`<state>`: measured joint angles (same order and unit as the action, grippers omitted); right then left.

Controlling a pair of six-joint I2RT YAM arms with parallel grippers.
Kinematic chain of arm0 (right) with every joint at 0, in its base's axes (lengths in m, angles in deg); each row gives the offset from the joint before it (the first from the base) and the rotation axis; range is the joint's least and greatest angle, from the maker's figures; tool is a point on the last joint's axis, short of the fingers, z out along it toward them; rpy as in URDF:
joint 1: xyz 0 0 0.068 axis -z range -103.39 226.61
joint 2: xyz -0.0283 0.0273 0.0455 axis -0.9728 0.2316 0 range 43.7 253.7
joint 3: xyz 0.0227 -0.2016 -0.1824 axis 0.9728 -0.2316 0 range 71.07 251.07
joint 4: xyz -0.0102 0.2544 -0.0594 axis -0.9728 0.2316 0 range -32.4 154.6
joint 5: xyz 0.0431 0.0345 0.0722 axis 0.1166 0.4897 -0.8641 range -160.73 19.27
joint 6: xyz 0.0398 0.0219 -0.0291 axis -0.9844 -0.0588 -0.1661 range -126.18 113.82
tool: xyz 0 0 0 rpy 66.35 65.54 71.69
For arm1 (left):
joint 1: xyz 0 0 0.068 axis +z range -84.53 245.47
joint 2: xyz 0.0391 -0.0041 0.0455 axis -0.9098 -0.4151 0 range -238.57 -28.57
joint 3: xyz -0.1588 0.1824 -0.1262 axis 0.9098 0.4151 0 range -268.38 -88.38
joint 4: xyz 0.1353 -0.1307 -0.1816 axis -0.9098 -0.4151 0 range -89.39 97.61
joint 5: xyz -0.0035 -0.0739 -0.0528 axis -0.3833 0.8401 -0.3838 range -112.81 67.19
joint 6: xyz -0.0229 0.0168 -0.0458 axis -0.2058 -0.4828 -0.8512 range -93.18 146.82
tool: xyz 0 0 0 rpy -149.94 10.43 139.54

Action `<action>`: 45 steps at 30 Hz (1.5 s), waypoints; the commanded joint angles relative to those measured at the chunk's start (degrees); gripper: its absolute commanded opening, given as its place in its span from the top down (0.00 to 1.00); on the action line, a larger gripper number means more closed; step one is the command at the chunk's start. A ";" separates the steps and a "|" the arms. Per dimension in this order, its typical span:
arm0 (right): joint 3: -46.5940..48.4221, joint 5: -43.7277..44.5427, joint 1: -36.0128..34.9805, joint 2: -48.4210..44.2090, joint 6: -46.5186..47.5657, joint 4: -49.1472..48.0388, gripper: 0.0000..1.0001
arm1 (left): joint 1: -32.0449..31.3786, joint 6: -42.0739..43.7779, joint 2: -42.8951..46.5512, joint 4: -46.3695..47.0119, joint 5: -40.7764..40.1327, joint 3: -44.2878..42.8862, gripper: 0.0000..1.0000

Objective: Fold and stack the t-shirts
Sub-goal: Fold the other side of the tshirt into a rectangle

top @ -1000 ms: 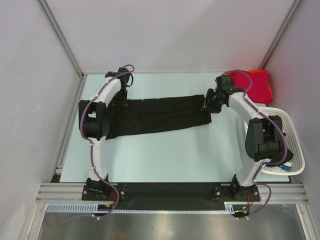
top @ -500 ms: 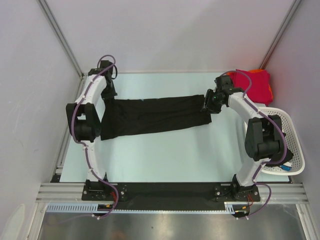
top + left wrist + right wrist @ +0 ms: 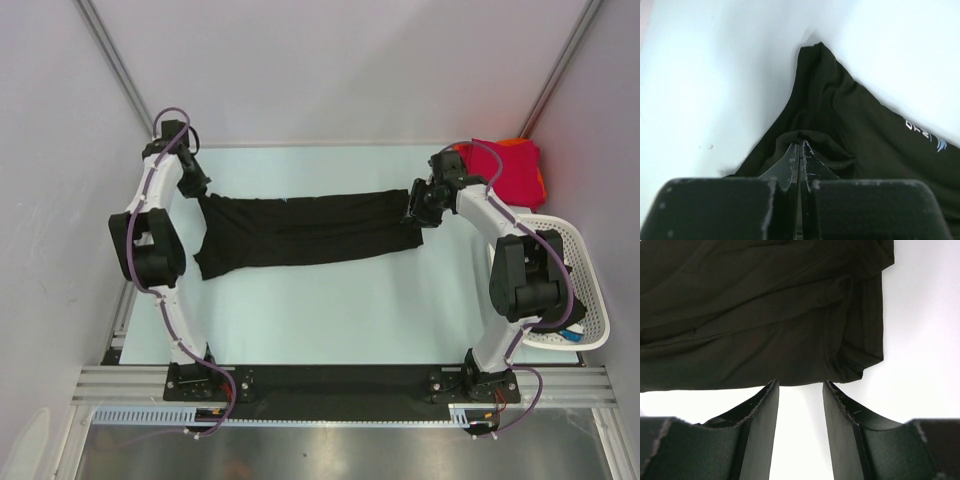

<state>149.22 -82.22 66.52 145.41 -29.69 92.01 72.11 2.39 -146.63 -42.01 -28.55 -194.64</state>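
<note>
Black t-shirt (image 3: 305, 230) lies on the bench (image 3: 330, 320) at mid-frame of the top view. Its long axis runs left to right, the left end dipping slightly. Left pincer (image 3: 197, 190) is pinching the shirt's upper-left corner. Right pincer (image 3: 420, 205) stands spread and empty at the right end, the hem just beyond its tips. Judgement: the right arm, nearer, takes that end next. Crimson and orange t-shirts (image 3: 512, 170) sit upper right.

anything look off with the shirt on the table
The black t-shirt lies as a long rumpled band, its left end pinched to a point in the shut left pincer, so that edge runs slanted. The open right pincer holds nothing.
</note>
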 commanded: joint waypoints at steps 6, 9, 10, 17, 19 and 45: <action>1.30 1.02 -1.25 1.82 -0.13 -0.23 0.54 | 0.84 -0.36 -11.56 -1.51 11.79 -12.38 0.55; 2.35 2.96 -1.60 2.09 -0.05 0.48 0.54 | 0.84 -0.63 -14.65 -3.54 13.73 -15.12 0.19; 2.79 3.66 -1.78 2.17 0.04 0.83 0.54 | 0.84 -0.54 -14.31 -3.81 13.91 -14.60 0.10; 3.59 16.47 -2.04 -2.12 1.53 3.38 0.52 | 0.84 2.19 1.41 -1.88 14.34 -3.98 0.06; 2.63 18.33 -2.04 -3.44 3.02 3.03 0.52 | 0.75 2.36 7.37 -0.22 16.89 -0.02 0.05; 8.42 12.72 -3.18 14.91 4.17 3.82 0.53 | -9.88 7.90 11.54 -1.00 21.56 21.09 0.07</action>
<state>153.98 -68.18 64.16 159.05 -25.67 95.88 64.48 8.95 -133.86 -42.65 -7.19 -172.06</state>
